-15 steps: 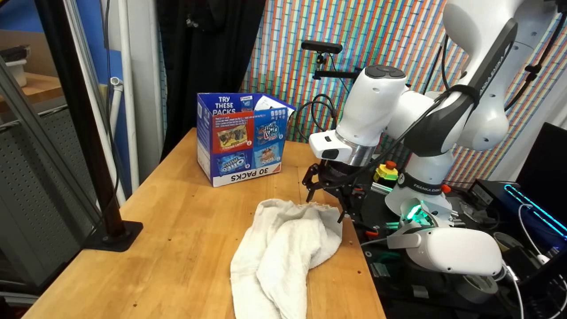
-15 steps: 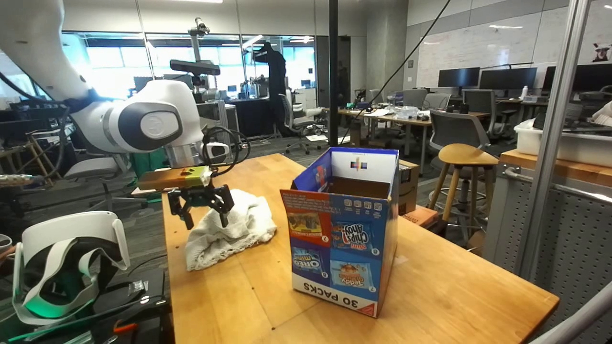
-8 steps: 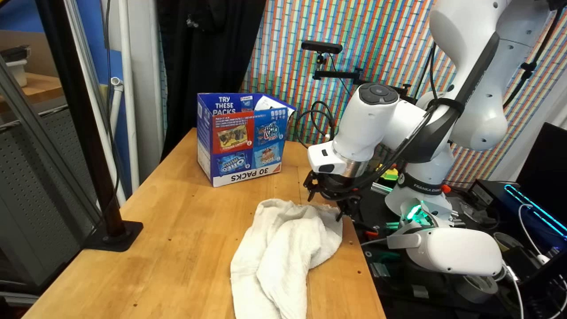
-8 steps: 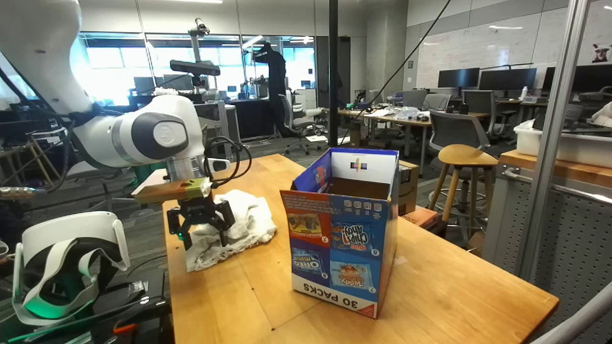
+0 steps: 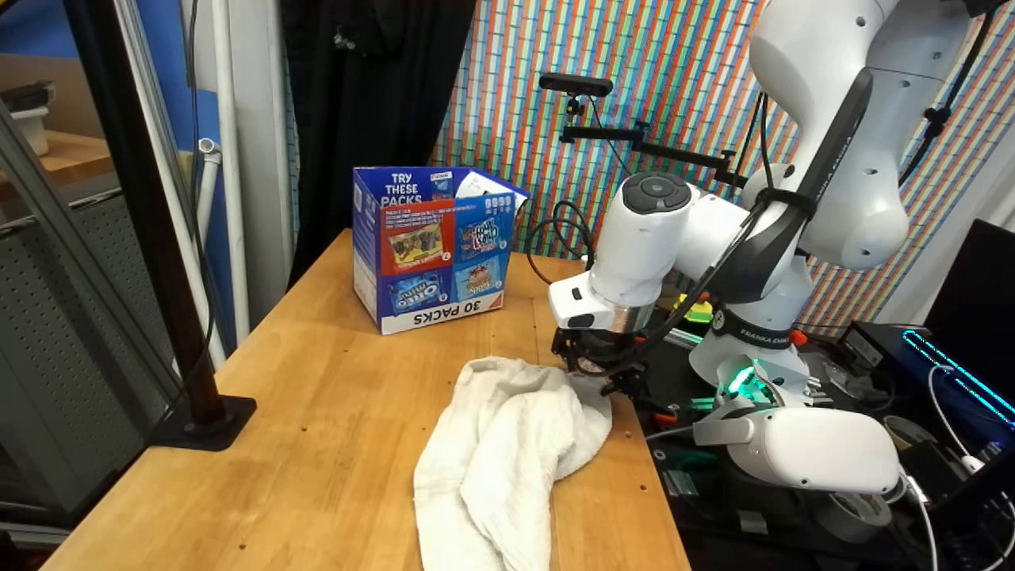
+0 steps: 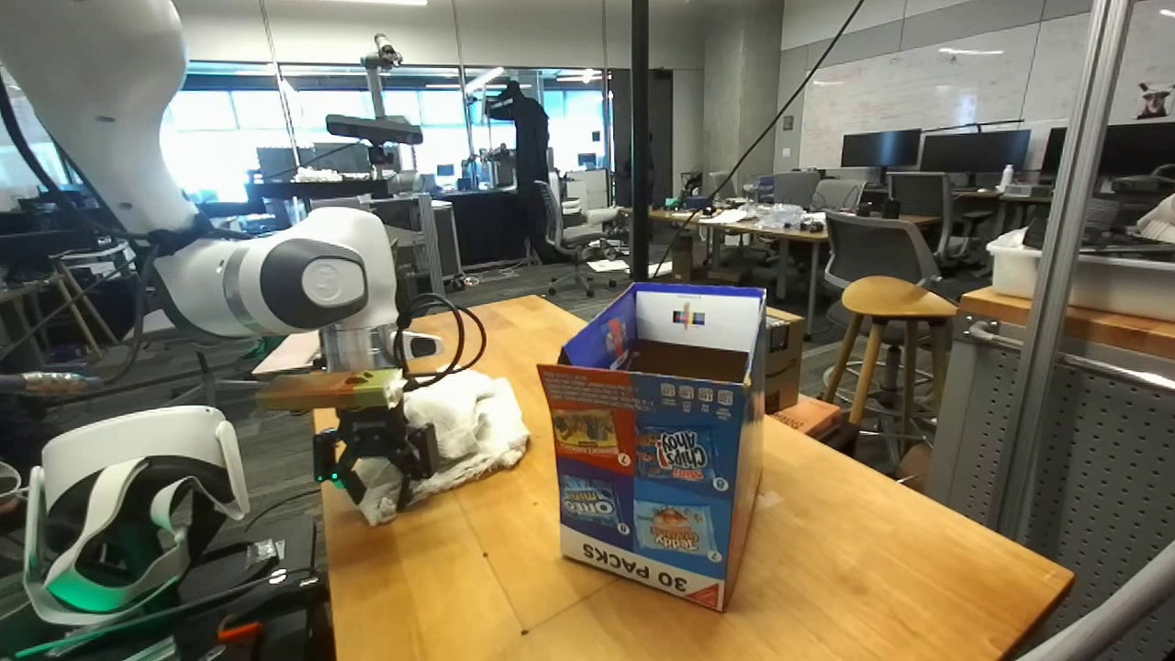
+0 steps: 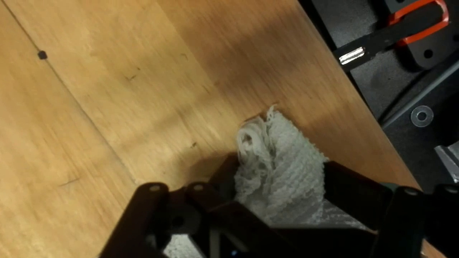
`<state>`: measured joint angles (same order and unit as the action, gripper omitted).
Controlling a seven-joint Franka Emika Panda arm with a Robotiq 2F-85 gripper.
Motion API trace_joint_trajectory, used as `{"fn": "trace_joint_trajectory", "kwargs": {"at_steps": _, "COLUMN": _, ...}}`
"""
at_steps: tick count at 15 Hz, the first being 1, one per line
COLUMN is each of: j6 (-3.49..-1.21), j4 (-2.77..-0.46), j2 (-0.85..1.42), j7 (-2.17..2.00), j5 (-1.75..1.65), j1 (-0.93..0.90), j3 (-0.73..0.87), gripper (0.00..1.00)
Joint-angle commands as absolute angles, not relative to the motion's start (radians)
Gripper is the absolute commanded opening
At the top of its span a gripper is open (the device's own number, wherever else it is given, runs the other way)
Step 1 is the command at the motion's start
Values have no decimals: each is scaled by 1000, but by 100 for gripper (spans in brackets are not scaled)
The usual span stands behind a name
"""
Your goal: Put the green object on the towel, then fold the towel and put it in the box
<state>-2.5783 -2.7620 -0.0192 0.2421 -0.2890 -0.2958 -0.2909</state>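
Note:
The white towel (image 5: pixel 507 452) lies rumpled on the wooden table; it also shows in an exterior view (image 6: pixel 477 422). My gripper (image 6: pixel 378 503) is low at the towel's corner near the table edge; an exterior view (image 5: pixel 591 381) shows it partly hidden. In the wrist view, its black fingers (image 7: pixel 279 161) are on both sides of a bunched fold of the towel (image 7: pixel 290 179) and still closing. The blue snack box (image 5: pixel 440 258) stands upright with its top open; its inside shows partly in an exterior view (image 6: pixel 693 363). A green object shows on the equipment area in an exterior view.
The wooden table (image 5: pixel 317 428) ends close beside the gripper, with a black equipment surface (image 7: pixel 358 82) lower down. A white headset (image 5: pixel 817 448) lies past that edge. A black post (image 5: pixel 151 222) stands at the table's far side from the robot.
My gripper has come down onto the towel's corner, and its fingers have drawn closer together around the cloth. The towel shifts slightly and bunches there. The box has not moved.

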Motion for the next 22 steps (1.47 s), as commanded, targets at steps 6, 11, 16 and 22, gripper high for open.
{"fn": "trace_joint_trajectory", "kwargs": {"at_steps": 6, "j6": -2555, "j4": -2749, "j2": -164, "j7": 285, "j5": -210, "j1": -266, "j3": -246, "gripper": 1}}
{"fn": "trace_joint_trajectory", "kwargs": {"at_steps": 11, "j6": -2509, "j4": -2747, "j2": -354, "j7": 291, "j5": -171, "j1": -274, "j3": -200, "gripper": 5}}
{"fn": "trace_joint_trajectory", "kwargs": {"at_steps": 16, "j6": -2420, "j4": -2698, "j2": -400, "j7": 261, "j5": -170, "j1": -323, "j3": -232, "gripper": 5}}
{"fn": "trace_joint_trajectory", "kwargs": {"at_steps": 22, "j6": -2366, "j4": -2610, "j2": -369, "j7": 262, "j5": -107, "j1": -442, "j3": -305, "gripper": 5}}
